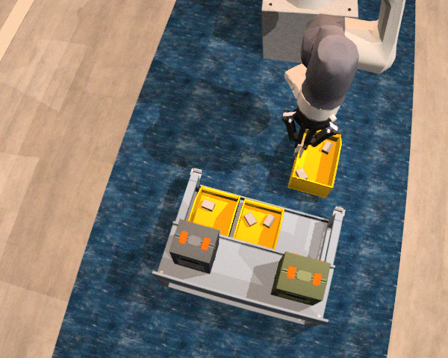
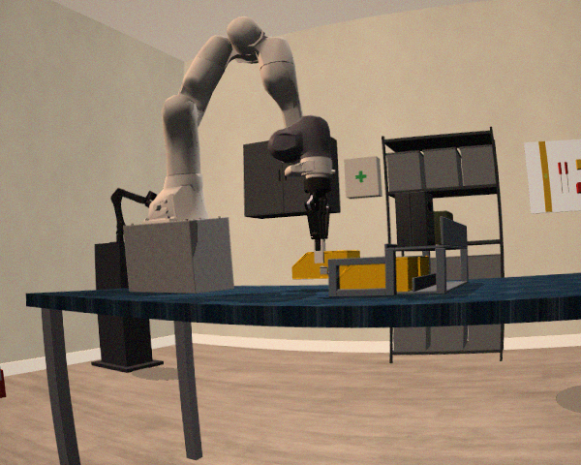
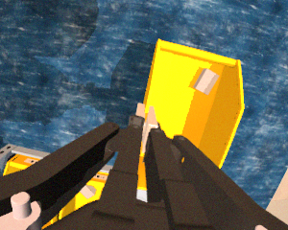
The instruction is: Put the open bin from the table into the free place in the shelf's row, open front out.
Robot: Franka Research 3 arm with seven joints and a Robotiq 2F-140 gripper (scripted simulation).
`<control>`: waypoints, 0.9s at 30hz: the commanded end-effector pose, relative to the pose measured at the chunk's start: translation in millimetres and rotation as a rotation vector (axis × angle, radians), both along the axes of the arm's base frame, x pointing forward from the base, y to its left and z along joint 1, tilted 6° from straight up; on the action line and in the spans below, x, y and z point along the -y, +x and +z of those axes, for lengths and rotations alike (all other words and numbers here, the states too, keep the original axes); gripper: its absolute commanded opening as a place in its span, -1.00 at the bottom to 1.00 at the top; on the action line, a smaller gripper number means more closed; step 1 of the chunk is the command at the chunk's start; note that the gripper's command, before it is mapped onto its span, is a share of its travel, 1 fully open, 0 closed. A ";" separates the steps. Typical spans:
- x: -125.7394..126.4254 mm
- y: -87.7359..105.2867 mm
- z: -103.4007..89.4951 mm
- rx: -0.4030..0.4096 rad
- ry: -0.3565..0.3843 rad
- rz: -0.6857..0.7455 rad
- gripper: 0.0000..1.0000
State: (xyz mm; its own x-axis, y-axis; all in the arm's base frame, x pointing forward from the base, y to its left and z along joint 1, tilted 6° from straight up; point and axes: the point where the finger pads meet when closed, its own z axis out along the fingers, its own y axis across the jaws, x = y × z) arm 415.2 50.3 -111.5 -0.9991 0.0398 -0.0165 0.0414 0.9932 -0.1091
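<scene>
Beige walls (image 2: 110, 120) were seen behind the table (image 2: 260, 311), whose top was covered in flecked blue. On it the grey shelf unit (image 1: 334, 239) (image 2: 390, 272) was stood. The yellow open bin (image 1: 319, 165) (image 2: 303, 265) (image 3: 175, 91) was held above the table, in front of the shelf unit. Its low open front was pointed away from the shelf unit, towards the arm's pedestal (image 1: 280, 40) (image 2: 161, 258); its long axis was set roughly along the shelf unit's depth. One long side wall was pinched between the closed fingers of the gripper (image 1: 299, 150) (image 2: 319, 251) (image 3: 146, 125), nearer the front end. The bin was thus hung below the gripper, most of its body offset towards the shelf unit's end with the olive case (image 1: 302, 278). Two small parts were contained in it. Two other yellow bins were seated in the shelf unit's row; the free place (image 1: 298, 231) was left beside them, at the olive case's end.
</scene>
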 end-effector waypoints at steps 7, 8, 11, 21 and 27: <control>-15.1 0.5 -1.3 0.000 0.001 0.004 -1.00; -15.6 0.5 -1.4 0.000 0.001 0.005 -1.00; -16.3 0.4 -1.5 0.000 0.001 0.006 -1.00; -16.4 0.4 -1.5 0.000 0.001 0.006 -1.00; -16.4 0.4 -1.5 0.000 0.001 0.006 -1.00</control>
State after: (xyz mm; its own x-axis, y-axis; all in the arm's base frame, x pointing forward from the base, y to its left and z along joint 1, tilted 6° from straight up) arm 414.1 65.0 -113.6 -0.9996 0.0263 -0.0130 0.0276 0.9935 -0.1101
